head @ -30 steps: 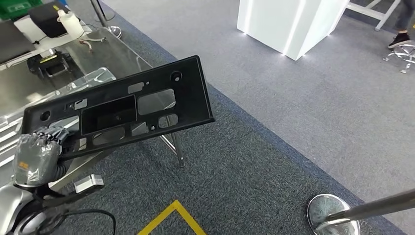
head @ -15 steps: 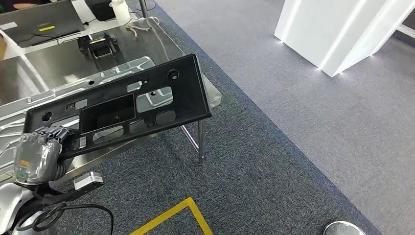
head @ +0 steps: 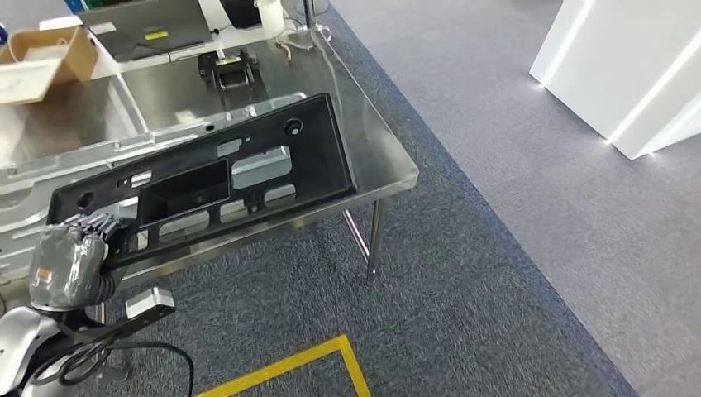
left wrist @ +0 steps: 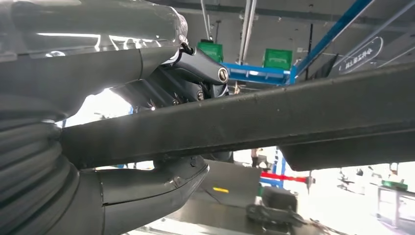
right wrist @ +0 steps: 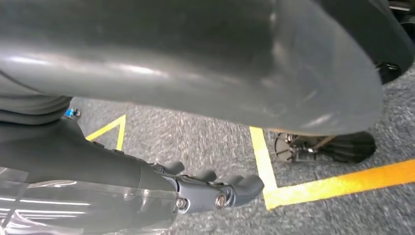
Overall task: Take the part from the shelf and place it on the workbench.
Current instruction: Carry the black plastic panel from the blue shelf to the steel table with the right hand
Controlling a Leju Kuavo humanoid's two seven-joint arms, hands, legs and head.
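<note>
The left hand [head: 68,263] is wrapped in a grey cover and its fingers [head: 99,227] are closed tight on one end of the part [head: 207,186]. In the left wrist view the thumb [left wrist: 161,183] sits on one side of the part's thin edge [left wrist: 274,117] and the dark fingers [left wrist: 195,73] sit on the other side.

The part is a long, flat, black plastic panel. It has a deep box-shaped dip near the middle, many window holes of different shapes, and small round holes near its ends. It is up in the air, tilted, with its far end higher than the held end. It hangs over the near edge of the shiny metal worktop [head: 388,161].

The right hand [right wrist: 215,193] hangs above grey carpet [right wrist: 205,142] with yellow tape lines [right wrist: 337,183]. Its fingers are curled in a little and hold nothing.

On the far part of the worktop sit a small black device [head: 227,69], a laptop [head: 149,29] and a cardboard box [head: 45,58]. A white block [head: 628,66] stands on the floor.
</note>
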